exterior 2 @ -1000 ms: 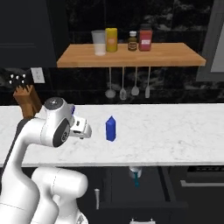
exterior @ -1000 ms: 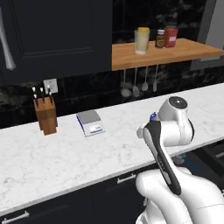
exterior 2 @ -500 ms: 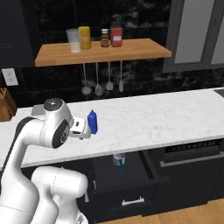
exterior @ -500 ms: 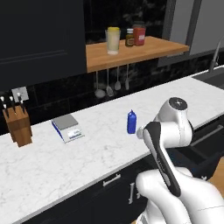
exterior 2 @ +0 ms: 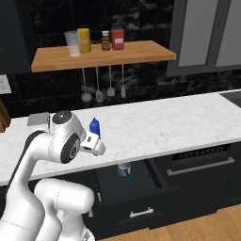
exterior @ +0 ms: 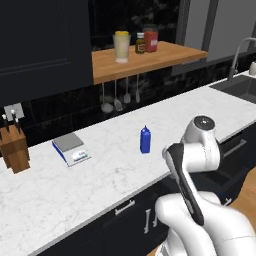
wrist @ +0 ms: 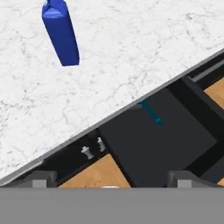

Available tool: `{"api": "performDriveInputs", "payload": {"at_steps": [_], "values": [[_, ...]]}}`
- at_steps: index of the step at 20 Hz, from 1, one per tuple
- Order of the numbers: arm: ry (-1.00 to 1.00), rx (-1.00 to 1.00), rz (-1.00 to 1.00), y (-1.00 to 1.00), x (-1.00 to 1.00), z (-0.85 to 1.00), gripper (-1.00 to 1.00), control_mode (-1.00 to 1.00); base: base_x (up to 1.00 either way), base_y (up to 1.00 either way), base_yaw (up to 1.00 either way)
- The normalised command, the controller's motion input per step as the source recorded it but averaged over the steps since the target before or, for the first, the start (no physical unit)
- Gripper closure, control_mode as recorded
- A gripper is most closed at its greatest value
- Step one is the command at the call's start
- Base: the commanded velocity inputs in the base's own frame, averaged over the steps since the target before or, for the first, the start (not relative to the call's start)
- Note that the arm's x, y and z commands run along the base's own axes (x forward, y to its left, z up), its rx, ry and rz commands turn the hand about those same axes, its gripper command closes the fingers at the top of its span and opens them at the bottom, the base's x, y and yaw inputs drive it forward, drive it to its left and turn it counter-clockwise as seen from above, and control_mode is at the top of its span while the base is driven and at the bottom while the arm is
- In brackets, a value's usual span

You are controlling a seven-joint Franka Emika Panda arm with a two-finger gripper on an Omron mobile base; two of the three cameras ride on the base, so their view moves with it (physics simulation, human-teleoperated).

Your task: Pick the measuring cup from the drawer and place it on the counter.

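Note:
The measuring cup [exterior 2: 124, 169] is a small pale cup with a teal handle. It sits at the back of the drawer [exterior 2: 141, 196], which stands pulled out under the counter [exterior 2: 160, 123]. In the hand view the counter's edge hides the cup's bowl and leaves mainly its teal handle [wrist: 152, 113] showing over the drawer's dark floor [wrist: 153, 146]. My gripper [wrist: 112, 180] is open and holds nothing. It hangs above the counter's front edge, looking down over it into the drawer. My hand [exterior 2: 92, 142] is just in front of the blue bottle [exterior 2: 95, 126].
The blue bottle [exterior: 145, 140] stands on the counter near my hand. A scale [exterior: 71, 149] and a knife block [exterior: 13, 150] are further left. A wooden shelf [exterior 2: 101, 54] with jars and hanging utensils is on the wall. An oven [exterior 2: 200, 164] flanks the drawer's right, and a sink [exterior: 240, 87] lies far right.
The base has driven right along the counter, so the whole scene has slid left in both base views. The open drawer now lies nearer the middle. The gripper has stayed open.

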Motion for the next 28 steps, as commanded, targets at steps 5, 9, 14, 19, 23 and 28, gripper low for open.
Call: {"api": "performDriveInputs", "payload": {"at_steps": [5, 9, 14, 19, 23, 28], "values": [[0.02, 0.08, -0.03, -1.0, 0.07, -0.33, -1.0, -1.0, 0.0, 0.0, 0.0], [0.08, 0.06, 0.0, -1.0, 0.01, -0.48, -1.0, -1.0, 0.0, 0.0, 0.0], [0.11, 0.04, 0.06, -1.0, 0.0, -0.69, -1.0, -1.0, 0.0, 0.0, 0.0], [0.11, 0.0, 0.24, -0.9, 0.29, -0.32, -1.0, -1.0, 0.0, 0.0, 0.0], [0.12, 0.0, 0.22, -0.8, 0.78, -0.11, -1.0, -1.0, 0.0, 0.0, 0.0], [0.32, -0.03, 0.24, -0.34, 0.78, -0.27, -1.0, -1.0, 0.0, 0.0, 0.0]]}}
